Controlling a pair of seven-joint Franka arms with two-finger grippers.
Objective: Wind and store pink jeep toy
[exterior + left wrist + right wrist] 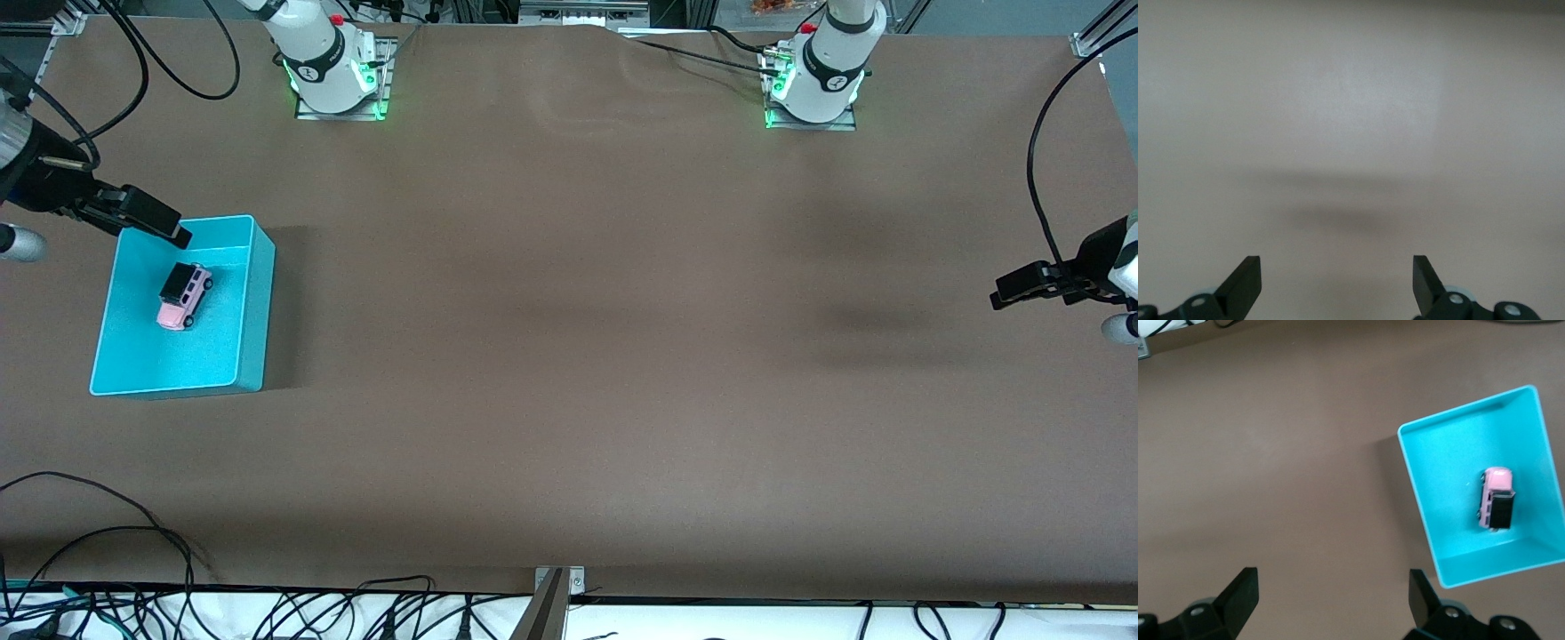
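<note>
The pink jeep toy (pixel 185 296) rests on its wheels on the floor of the turquoise bin (pixel 253 307), which stands at the right arm's end of the brown table (pixel 569 356); the toy lies in the half of the bin farther from the front camera, apart from every wall. Its long axis runs on a diagonal across the bin — black rear toward the robots' side, pink nose toward the front camera and the table's outer edge. The right gripper (pixel 147 216) hangs above the bin's rim on the robots' side, at the corner toward the table's middle, jaws spread wide and holding nothing; in the right wrist view the fingers (pixel 1238 597) frame bare table while the bin and toy (pixel 1496 499) sit off to one side, so the gripper is not centred over the toy. The left gripper (pixel 1022 289) waits over bare table at the left arm's end, well apart from the bin, jaws likewise spread and empty (pixel 1337 283). Judgement: the right arm is far nearer; any further handling of the toy falls to it — a short shift over the bin, jaws set across the toy's narrow width; the toy already lies stored.
</note>
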